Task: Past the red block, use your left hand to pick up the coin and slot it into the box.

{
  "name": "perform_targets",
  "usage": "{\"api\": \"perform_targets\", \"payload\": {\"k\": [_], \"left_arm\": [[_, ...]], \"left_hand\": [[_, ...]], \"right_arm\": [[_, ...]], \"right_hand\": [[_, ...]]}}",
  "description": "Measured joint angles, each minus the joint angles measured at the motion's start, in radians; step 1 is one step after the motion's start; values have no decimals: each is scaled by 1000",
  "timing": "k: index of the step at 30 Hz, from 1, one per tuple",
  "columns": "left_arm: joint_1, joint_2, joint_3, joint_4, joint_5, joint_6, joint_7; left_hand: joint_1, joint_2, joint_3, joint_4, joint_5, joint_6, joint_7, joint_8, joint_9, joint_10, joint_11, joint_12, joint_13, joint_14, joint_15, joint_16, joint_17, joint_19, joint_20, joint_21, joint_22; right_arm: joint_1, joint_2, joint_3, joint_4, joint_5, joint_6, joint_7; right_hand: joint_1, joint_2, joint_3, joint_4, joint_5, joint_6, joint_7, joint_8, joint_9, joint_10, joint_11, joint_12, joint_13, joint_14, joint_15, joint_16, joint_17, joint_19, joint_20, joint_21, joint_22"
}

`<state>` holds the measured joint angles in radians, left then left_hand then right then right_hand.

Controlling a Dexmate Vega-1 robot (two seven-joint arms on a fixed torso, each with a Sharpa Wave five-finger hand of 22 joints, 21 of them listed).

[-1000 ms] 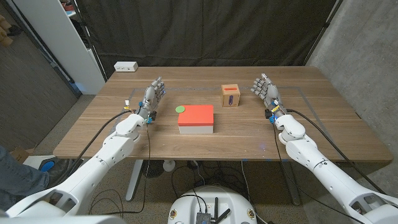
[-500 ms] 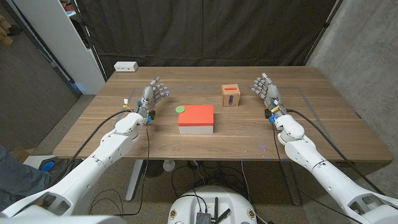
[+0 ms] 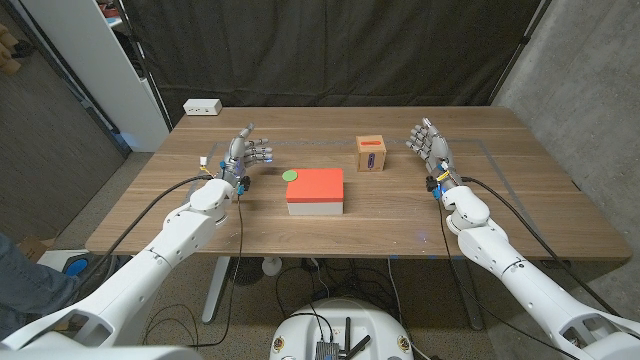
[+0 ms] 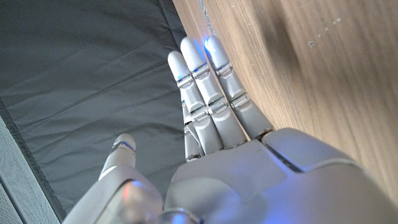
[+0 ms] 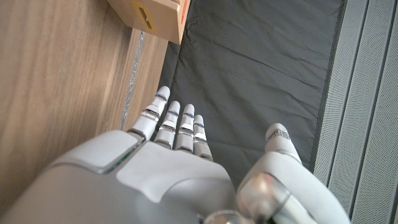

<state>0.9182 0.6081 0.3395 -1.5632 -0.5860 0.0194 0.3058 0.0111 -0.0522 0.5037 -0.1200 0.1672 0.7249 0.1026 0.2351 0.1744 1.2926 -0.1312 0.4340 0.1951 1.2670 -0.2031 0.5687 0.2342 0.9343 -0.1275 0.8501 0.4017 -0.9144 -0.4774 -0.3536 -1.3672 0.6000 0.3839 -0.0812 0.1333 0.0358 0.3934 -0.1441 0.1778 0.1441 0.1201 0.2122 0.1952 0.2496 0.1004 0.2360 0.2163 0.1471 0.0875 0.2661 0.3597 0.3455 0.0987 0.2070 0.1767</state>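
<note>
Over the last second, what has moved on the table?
The left hand has turned its fingers toward the green coin and edged closer, holding nothing. The right hand, the coin, the red block and the wooden box stayed where they were.
</note>
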Motion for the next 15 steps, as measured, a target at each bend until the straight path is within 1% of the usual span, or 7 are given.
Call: {"api": "perform_targets", "payload": {"k": [2, 4, 6, 9, 10, 13, 15], "left_arm": [[1, -1, -1, -5, 0, 6, 6], [2, -1, -2, -9, 0, 11, 8], [3, -2, -3, -12, -4, 16, 9], [4, -3, -4, -16, -11, 25, 12], [6, -4, -5, -20, -13, 28, 14], [7, -4, -5, -24, -15, 44, 28], [14, -3, -7, -44, -18, 52, 32]], "left_hand": [[3, 3, 11, -4, 0, 19, -1, -11, 0, 70, -10, 33, 31, 70, -12, 52, 38, 20, -8, 49, 61], [4, 4, 33, -12, 0, 32, -4, -23, 0, 111, -19, 99, 69, 110, -16, 123, 94, 34, -14, 104, 141], [15, 15, 63, -21, 0, 37, -8, -33, 0, 129, -30, 196, 97, 127, -17, 204, 149, 52, -20, 153, 215], [45, 8, 121, -43, 0, 54, -15, -36, 0, 144, -39, 389, 145, 130, -17, 323, 203, 93, -33, 231, 326], [58, -5, 144, -48, 0, 59, -20, -38, 0, 143, -40, 467, 163, 130, -17, 369, 219, 105, -39, 274, 394], [80, -28, 224, -47, 0, 72, -33, -44, 0, 137, -56, 680, 185, 132, -19, 533, 275, 115, -46, 434, 683], [80, -28, 269, -46, 0, 78, -37, -45, 1, 135, -63, 793, 218, 133, -20, 632, 324, 117, -48, 515, 794]], "right_arm": [[-3, 0, 1, -3, 0, 0, -1], [-5, 0, 1, -6, -1, 1, -5], [-7, 0, 2, -8, -1, 1, -7], [-11, 0, 3, -13, -2, 1, -9], [-13, 0, 3, -15, -2, 1, -12], [-18, 0, 4, -19, -2, 1, -12], [-20, 0, 5, -21, -2, 1, -16]], "right_hand": [[0, 0, 0, 0, 0, 0, 0, 0, 0, 0, 0, 0, 0, 0, 0, 0, 0, -1, 1, 0, 0], [0, 0, 0, 0, 0, 0, 0, 0, 0, 0, 0, 0, 0, 0, 0, 0, 0, -1, 1, 0, 0], [4, -4, 0, 0, 0, 0, 0, 0, 0, 0, 0, 0, 0, 0, 0, 0, 0, -1, 1, 0, 0], [5, -5, 0, 0, 0, 0, 0, 0, 0, 0, 0, 0, 0, 0, 0, 0, 0, -1, 1, 0, 0], [5, -5, 0, 0, 0, 0, 0, 0, 0, 0, 0, 0, 0, 0, 0, 0, 0, -1, 1, 0, 0], [5, -5, 0, 0, 0, -1, -8, 0, 0, 0, 0, 0, 0, 0, 0, -3, 0, -1, 1, 0, 0], [5, -5, 0, 0, 0, -2, -9, 0, 0, 0, 0, 0, 0, 0, 0, -4, 0, -1, 1, 0, 0]]}}
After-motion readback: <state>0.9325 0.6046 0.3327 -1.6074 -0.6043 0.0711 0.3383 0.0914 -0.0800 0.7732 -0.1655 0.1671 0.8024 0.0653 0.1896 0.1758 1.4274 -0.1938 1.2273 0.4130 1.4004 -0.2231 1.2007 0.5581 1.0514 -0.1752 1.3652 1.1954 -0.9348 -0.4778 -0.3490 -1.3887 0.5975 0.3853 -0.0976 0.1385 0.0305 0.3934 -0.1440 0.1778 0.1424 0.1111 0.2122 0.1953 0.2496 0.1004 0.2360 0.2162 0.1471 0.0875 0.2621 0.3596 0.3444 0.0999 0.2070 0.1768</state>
